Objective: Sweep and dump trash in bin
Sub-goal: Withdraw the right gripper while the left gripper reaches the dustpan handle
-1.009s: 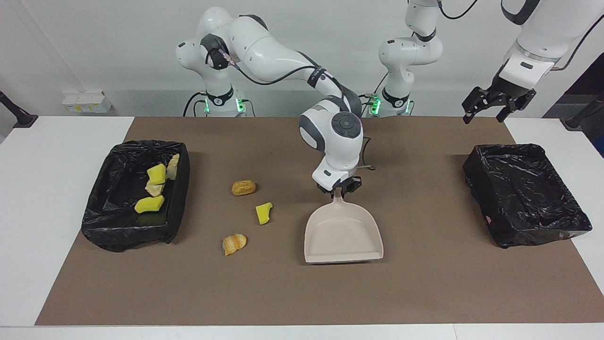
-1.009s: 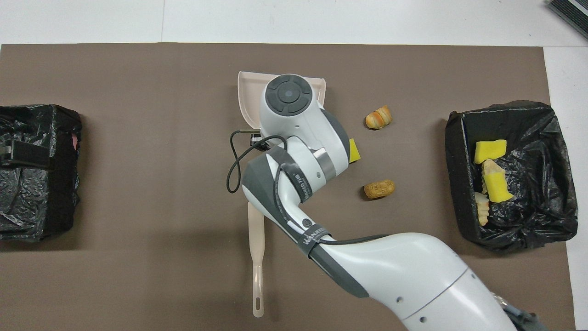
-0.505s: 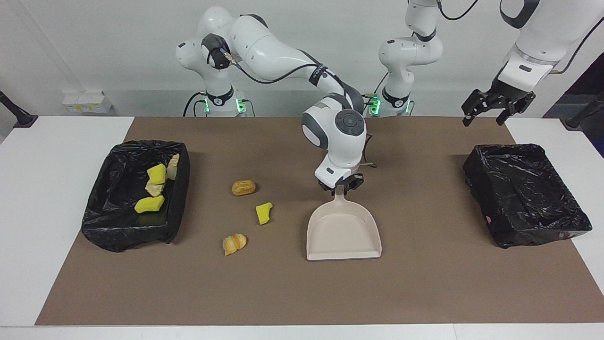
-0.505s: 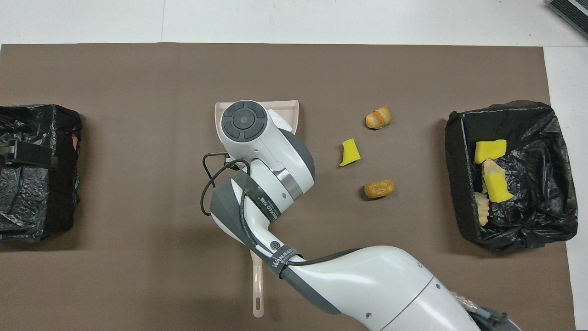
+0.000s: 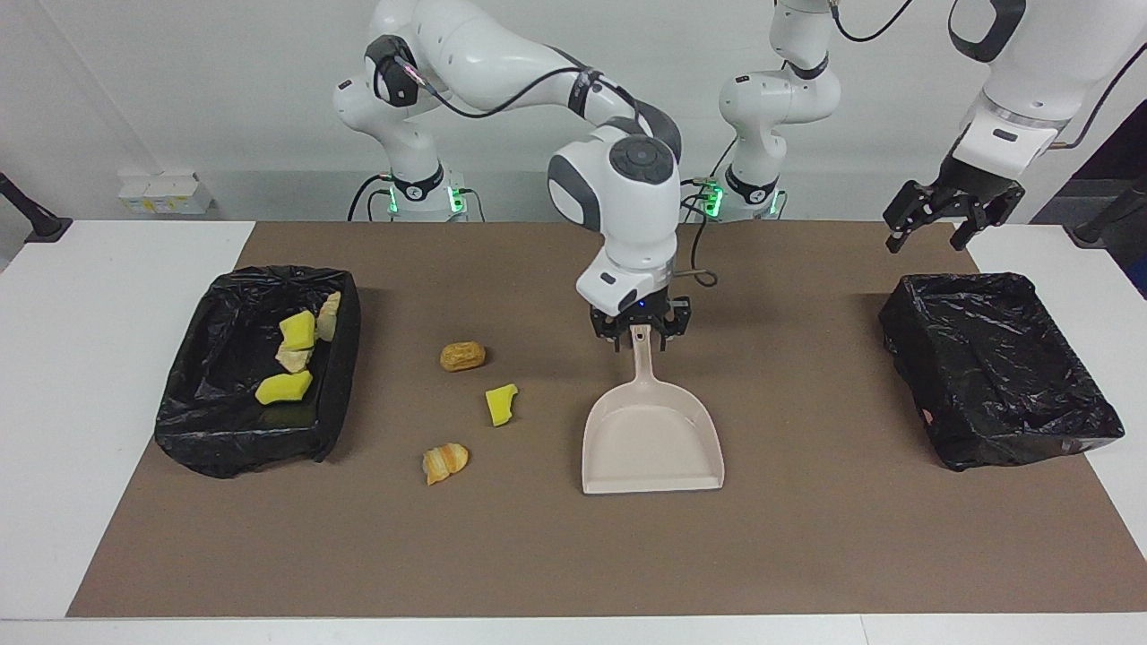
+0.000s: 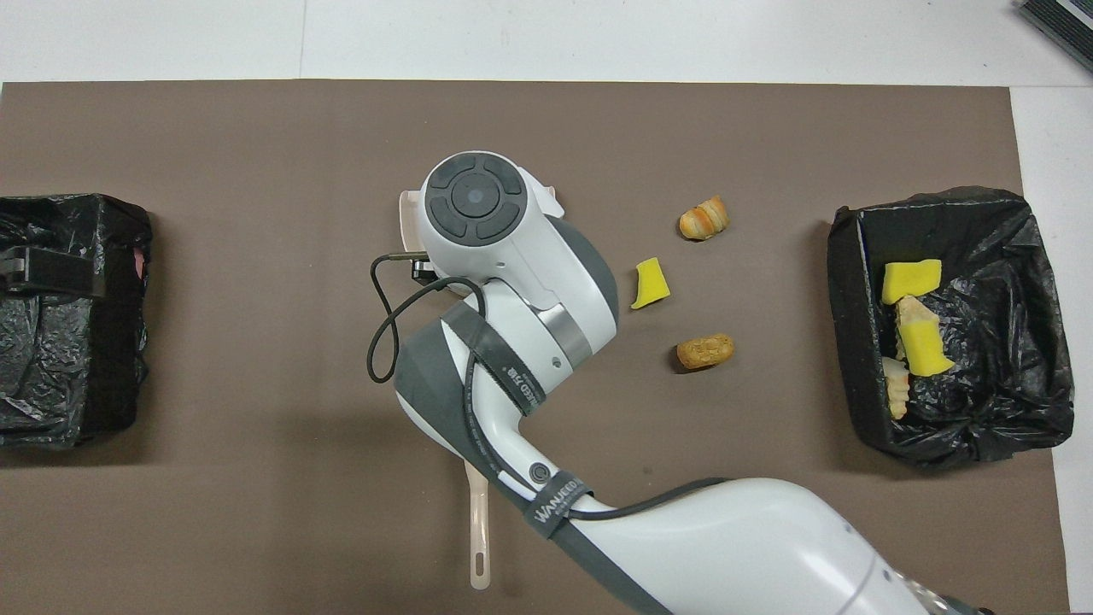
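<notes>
Since a second ago, your right gripper point(image 5: 640, 334) has let go of the dustpan point(image 5: 651, 441) and risen: its fingers now stand spread, and whether they touch the handle tip you cannot tell. The pan has turned square and lies flat on the brown mat point(image 5: 806, 555).

Look first at the facing view. From the pan, three loose bits of trash lie at about nine to ten o'clock: a yellow sponge bit point(image 5: 501, 403), an orange-brown lump point(image 5: 462, 356) nearer the robots, and a striped bread-like lump point(image 5: 444, 461) farther from them. More scraps, yellow and pale tan, sit in the black-lined bin point(image 5: 242, 430) at the right arm's end of the table. A second black-lined bin point(image 5: 999, 367) sits at the left arm's end, and your left gripper point(image 5: 947, 208) waits above it at twelve o'clock, fingers released and holding nothing.

Now the overhead view. The right arm covers nearly all of the dustpan point(image 6: 412, 220) and hides its own gripper, which only the facing view shows. In return you see a beige brush handle point(image 6: 479, 542) at six o'clock of the arm's wrist, lying on the mat nearer the robots; the facing view hides it. The sponge bit point(image 6: 651, 283), the orange-brown lump point(image 6: 705, 350), the bread-like lump point(image 6: 704, 218) and the filled bin point(image 6: 982, 427) show plainly.
</notes>
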Motion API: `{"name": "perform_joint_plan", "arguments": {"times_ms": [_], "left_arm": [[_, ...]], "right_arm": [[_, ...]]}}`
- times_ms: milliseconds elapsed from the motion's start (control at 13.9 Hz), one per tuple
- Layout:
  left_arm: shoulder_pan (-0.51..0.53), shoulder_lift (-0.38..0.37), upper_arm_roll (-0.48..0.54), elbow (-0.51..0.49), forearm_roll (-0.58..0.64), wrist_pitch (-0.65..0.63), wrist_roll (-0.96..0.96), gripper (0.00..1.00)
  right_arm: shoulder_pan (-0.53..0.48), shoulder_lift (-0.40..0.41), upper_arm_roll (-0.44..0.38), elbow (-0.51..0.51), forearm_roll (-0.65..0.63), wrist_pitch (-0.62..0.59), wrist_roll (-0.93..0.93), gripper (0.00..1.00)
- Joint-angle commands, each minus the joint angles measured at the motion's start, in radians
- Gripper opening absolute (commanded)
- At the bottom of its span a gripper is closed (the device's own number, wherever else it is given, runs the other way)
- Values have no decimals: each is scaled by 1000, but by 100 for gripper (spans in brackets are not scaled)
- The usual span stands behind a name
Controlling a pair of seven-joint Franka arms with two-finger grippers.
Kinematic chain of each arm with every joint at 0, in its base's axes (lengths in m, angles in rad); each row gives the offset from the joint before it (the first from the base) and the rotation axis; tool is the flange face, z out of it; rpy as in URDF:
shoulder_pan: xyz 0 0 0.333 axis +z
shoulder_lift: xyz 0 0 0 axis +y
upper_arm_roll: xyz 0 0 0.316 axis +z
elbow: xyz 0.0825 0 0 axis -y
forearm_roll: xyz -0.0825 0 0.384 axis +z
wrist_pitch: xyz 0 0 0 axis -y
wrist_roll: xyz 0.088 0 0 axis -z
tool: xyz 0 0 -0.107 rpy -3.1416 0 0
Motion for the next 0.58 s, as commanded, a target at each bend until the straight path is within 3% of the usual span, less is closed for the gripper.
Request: {"name": "perform_joint_plan", "arguments": {"times_ms": [0,216,505], "left_arm": [[-6,78,-11,7,5,113,1,100],[-59,165,-13,59,6,177,-3,100],[-252,248,-13,69,14,270,-189,100]], "right_arm": [[-42,-230,3,-255,21,-13,17,91],[-104,-367,3,-370,20,-25,4,98],[-193,-532,3,-506,20,-86,-38,100]]}}
